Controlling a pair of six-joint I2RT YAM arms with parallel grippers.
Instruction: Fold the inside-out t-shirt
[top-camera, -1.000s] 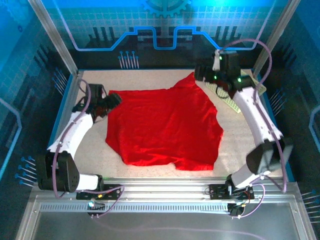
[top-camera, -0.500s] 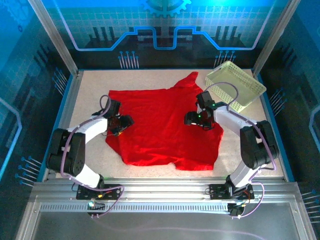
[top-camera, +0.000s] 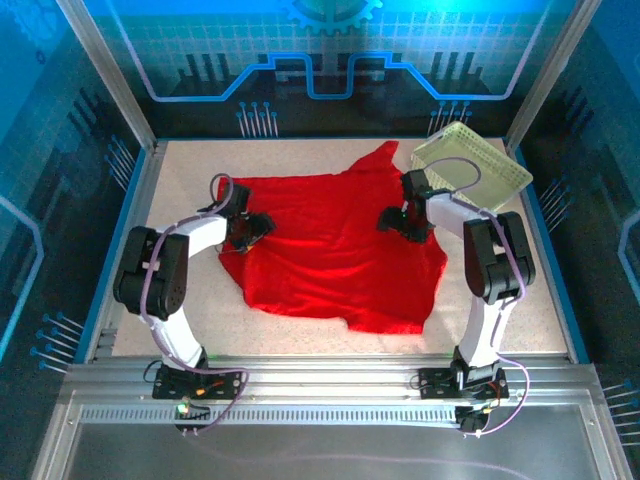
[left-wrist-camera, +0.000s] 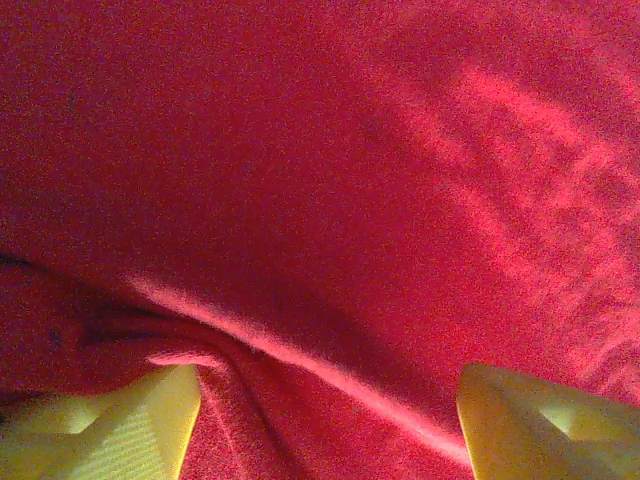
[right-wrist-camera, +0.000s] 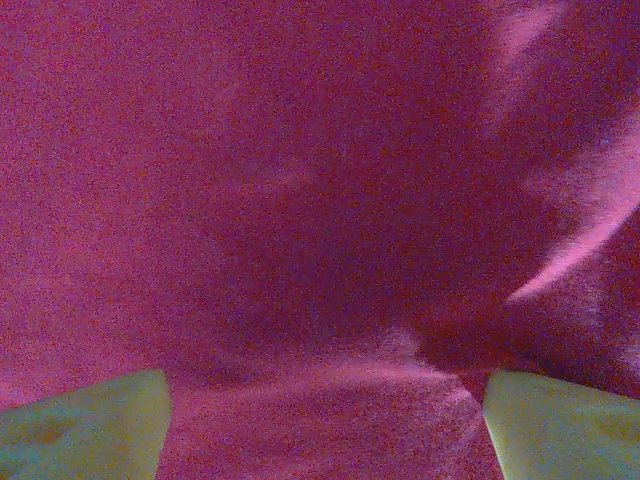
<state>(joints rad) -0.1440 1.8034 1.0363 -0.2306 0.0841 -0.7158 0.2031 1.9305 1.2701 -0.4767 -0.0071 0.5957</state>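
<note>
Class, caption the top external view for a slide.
Left gripper and right gripper, open, low over the red t-shirt; basket far right.

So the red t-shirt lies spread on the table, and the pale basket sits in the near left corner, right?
Not quite. The red t-shirt does lie spread on the table, but the pale basket sits in the far right corner, as the top external view shows.

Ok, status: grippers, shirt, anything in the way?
Left gripper and right gripper open over the cloth. Bright red cloth t-shirt spread out, not yet folded. Pale yellow-green plastic lattice basket beside its far right edge.
</note>
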